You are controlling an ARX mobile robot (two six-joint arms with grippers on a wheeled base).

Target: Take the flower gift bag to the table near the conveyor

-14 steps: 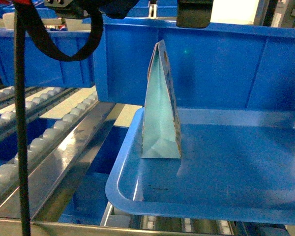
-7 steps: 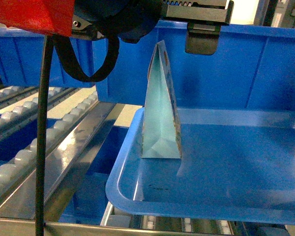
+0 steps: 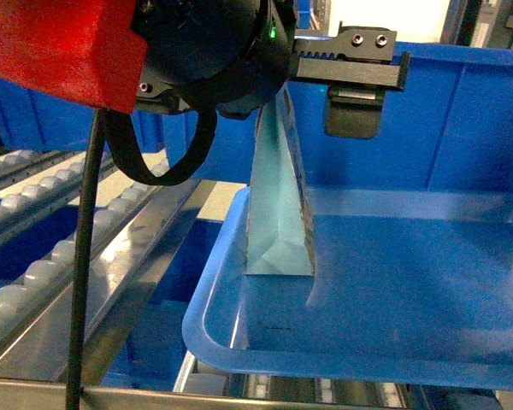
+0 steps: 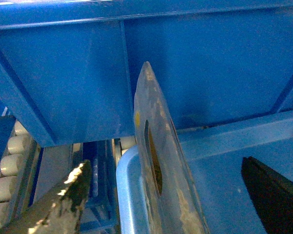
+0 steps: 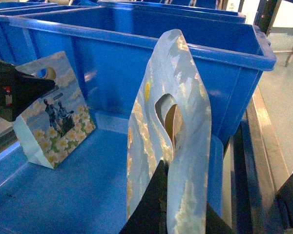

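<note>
The bag [image 3: 279, 201] stands upright in the blue tray [image 3: 359, 342], near its left rim, on the conveyor [image 3: 60, 256]. The left gripper [image 4: 161, 195] hangs over the bag's top, fingers [image 4: 63, 200] spread wide on either side, not touching. In the right wrist view, the right gripper's fingers [image 5: 154, 204] pinch a second bag [image 5: 171, 136]. A blue bin [image 3: 410, 120] stands behind.

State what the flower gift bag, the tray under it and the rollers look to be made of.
Flower gift bag: printed paper, judging by sharp creases, a die-cut handle and a slight sheen.
Tray: blue moulded plastic, glossy, with a rounded rim and soft reflections.
Rollers: probably white plastic, set in shiny steel rails.
</note>
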